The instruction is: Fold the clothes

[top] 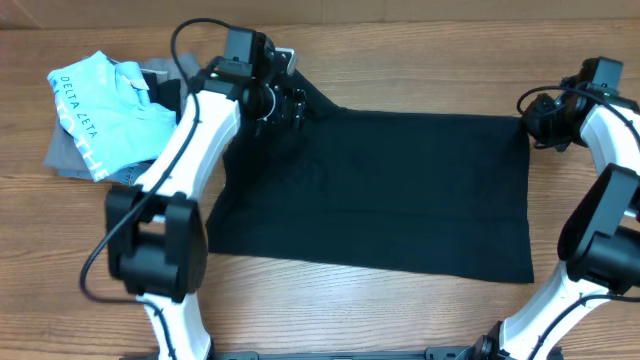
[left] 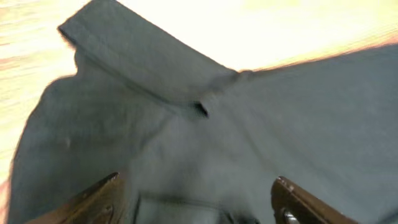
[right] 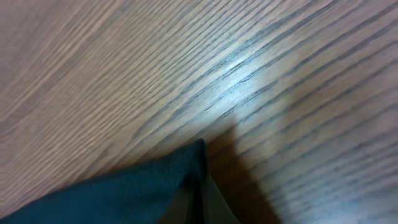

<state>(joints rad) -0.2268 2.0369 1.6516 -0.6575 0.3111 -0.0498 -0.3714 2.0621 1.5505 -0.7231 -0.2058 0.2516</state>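
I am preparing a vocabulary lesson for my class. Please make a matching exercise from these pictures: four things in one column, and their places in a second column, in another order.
Things
1. black garment
2. light blue shirt
3. left tool
4. right tool

Places
A. at the garment's far right corner
B. spread flat on the table
C. over the garment's far left corner
D. on grey clothes, far left

Pairs: 1-B, 2-D, 3-C, 4-A

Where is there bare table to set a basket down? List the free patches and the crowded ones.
Free: the far strip of table beyond the black garment; the near strip between its edge and the arm bases; the near left corner. Crowded: far left, with the light blue shirt, grey garments and left arm; the right edge, under the right arm.
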